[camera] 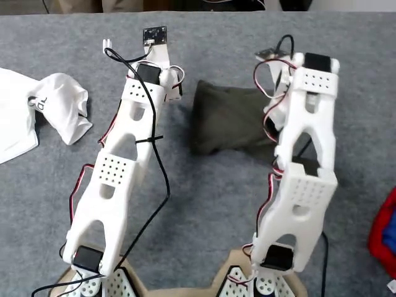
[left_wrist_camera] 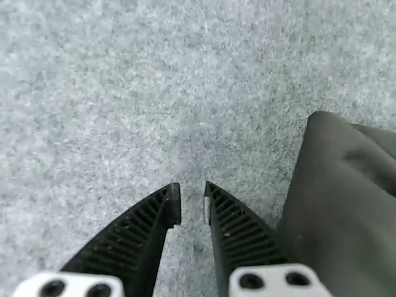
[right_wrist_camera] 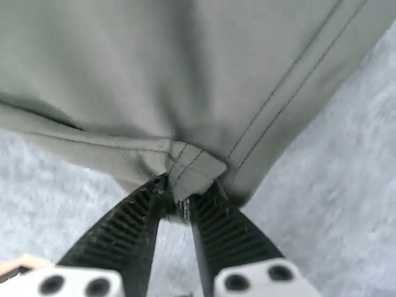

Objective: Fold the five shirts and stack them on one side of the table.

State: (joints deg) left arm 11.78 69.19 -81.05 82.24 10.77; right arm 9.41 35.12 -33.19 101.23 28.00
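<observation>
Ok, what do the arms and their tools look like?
The left arm and right arm are white shells with perforated panels, black servos, and red, white and black wires. The left tool and right tool have black, ribbed, tapering fingers on white mounts.

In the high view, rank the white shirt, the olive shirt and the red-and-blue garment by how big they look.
1-2. olive shirt and white shirt: about alike. The olive one is partly behind the right arm, and the white one is cut by the frame edge.
3. red-and-blue garment: smallest, also cut by the edge.
</observation>
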